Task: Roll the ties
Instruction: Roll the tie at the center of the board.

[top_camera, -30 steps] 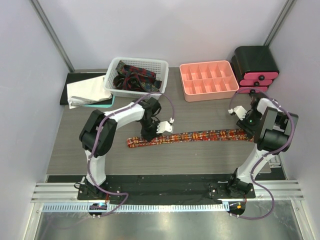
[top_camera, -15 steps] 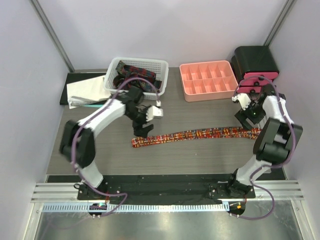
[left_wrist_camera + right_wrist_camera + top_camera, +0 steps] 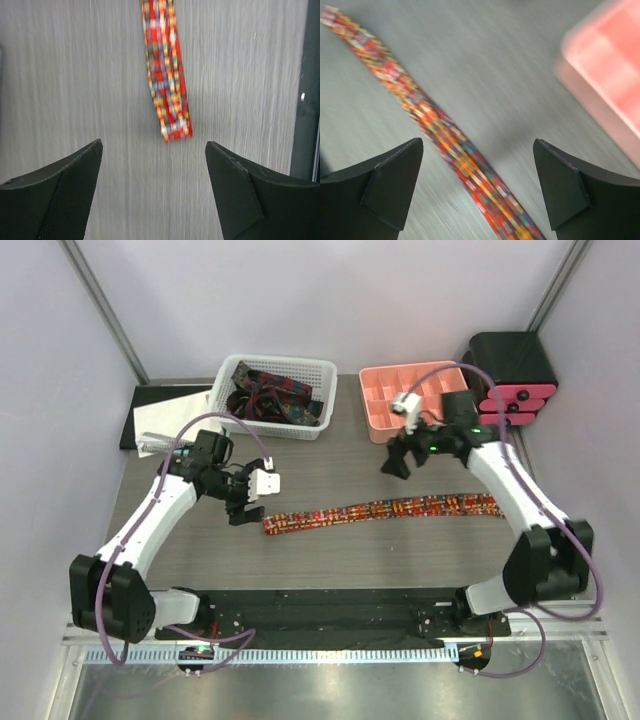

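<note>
One red tie [image 3: 380,510] with a small yellow-orange print lies flat and unrolled across the table, left to right. My left gripper [image 3: 240,506] hovers just left of its left end, open and holding nothing. In the left wrist view that tie [image 3: 165,75] ends a little beyond the open left gripper [image 3: 154,145]. My right gripper [image 3: 394,462] hangs behind the tie's middle, near the pink tray, also open. In the right wrist view the blurred tie [image 3: 455,145] runs diagonally under the right gripper [image 3: 478,142]. More ties [image 3: 268,395] lie bundled in the basket.
A white basket [image 3: 325,380] stands at the back left, with white cloth [image 3: 170,422] on a dark mat beside it. A pink compartment tray [image 3: 415,410] sits at the back right, also seen as the pink tray [image 3: 610,60]. A black and pink drawer box [image 3: 512,375] stands in the far right corner.
Both grippers have opened and let go of the tie. The left arm drew back to the left of the tie's end. The right arm swung from the tie's right end toward the pink tray.
</note>
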Action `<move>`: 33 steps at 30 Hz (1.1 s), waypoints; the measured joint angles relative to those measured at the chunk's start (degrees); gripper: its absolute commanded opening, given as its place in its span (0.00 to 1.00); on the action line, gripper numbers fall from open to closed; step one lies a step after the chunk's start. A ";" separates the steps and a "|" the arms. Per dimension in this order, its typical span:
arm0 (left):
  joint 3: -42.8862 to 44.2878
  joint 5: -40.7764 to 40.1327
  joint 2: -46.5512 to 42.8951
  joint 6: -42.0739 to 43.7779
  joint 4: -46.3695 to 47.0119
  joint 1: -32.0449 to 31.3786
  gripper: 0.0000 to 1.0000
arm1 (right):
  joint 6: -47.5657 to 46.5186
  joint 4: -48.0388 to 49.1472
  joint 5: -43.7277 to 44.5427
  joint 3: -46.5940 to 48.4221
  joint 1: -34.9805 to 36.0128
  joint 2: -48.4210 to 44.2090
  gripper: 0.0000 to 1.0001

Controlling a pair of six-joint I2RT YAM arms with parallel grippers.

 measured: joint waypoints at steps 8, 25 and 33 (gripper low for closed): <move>0.13 6.64 6.12 0.33 -4.44 6.60 0.71 | 25.55 12.20 1.42 -0.92 20.39 17.27 0.51; -22.01 5.75 3.06 -9.51 22.53 7.65 0.64 | 67.10 42.03 1.40 0.66 32.76 35.80 0.19; -22.25 4.59 6.93 -9.40 26.67 7.63 0.56 | 74.05 48.00 0.85 0.04 38.40 37.97 0.16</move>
